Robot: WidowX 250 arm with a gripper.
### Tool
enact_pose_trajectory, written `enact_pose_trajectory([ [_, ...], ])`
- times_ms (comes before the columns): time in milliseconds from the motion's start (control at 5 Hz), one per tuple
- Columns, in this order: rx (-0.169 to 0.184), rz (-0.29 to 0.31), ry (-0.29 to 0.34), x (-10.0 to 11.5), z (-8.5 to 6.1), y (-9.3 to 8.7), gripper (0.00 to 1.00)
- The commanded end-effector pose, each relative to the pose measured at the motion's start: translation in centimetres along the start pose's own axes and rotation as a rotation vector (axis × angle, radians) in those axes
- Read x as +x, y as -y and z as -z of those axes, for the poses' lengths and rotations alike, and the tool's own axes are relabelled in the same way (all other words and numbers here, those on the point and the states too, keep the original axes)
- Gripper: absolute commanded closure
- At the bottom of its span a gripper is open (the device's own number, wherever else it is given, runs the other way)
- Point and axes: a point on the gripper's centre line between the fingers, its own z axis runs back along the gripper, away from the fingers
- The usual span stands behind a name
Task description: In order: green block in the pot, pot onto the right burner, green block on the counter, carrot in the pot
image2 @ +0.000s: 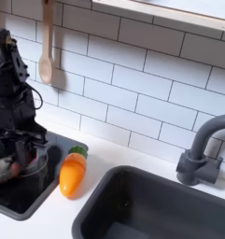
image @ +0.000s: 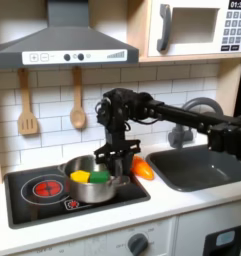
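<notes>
Low centre of the first exterior view, the gripper [image: 114, 157], fingers spread, is at the pot's right handle, beside the green block [image: 99, 177]; lifting away from the pot comes next.

White tile wall [image: 52, 95] w/ range hood [image: 62, 45], microwave [image: 197, 27], two wooden utensils [image: 52, 110] hanging.

pot [image2: 13, 168] cut by second exterior view's left edge; end effector [image: 116, 160] tips hidden inside pot

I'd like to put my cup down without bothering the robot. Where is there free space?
Free: the counter strip in front of the cooktop, and the left burner. Crowded: the right burner side, where the gripper hangs over the pot, with the carrot beside the sink.
</notes>
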Motion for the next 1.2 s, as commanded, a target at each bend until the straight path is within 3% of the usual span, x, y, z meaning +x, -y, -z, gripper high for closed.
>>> enact_pose_trajectory([
  [0,0.020,-0.079,0.033,0.2,-2.4,0.1,0.00],
  [200,0.023,-0.131,0.034,-0.2,-3.2,0.1,0.00],
  [600,0.063,-0.310,0.057,-1.8,-5.0,0.0,0.00],
  [1000,0.122,-0.458,0.061,-3.1,-4.0,-1.4,0.00],
])
